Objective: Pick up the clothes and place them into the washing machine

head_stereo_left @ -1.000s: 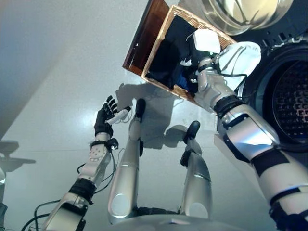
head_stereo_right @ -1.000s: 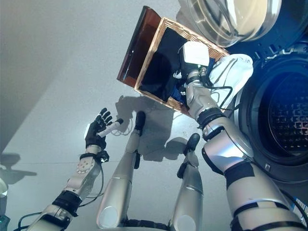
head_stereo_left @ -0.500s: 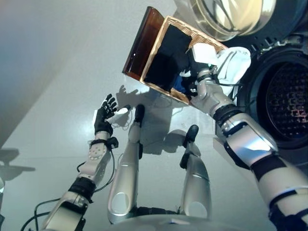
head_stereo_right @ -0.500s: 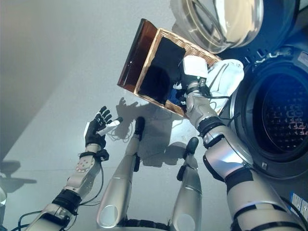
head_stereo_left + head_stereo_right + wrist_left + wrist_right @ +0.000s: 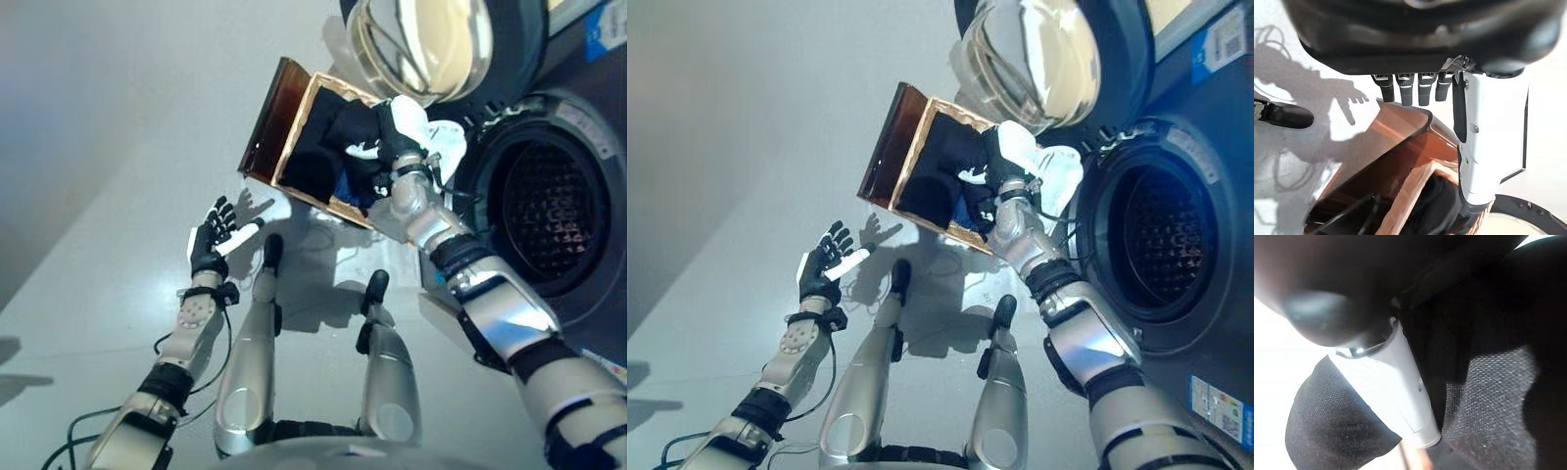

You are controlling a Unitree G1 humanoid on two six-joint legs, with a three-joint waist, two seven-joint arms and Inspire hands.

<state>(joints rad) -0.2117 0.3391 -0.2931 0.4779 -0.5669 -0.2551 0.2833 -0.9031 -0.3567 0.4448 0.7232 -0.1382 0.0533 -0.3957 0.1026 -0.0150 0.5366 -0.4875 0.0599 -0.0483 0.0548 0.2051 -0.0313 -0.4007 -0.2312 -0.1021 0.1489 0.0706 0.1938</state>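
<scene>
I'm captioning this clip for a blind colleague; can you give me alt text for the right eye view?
The robot's right hand reaches into a wicker basket of dark clothes, beside a white cloth. To its right a washing machine stands with its round door swung open. The left hand hovers open over the floor.

The right hand (image 5: pixel 400 137) is starting to lift a black garment (image 5: pixel 353 132) up out of the basket (image 5: pixel 294 127)
</scene>
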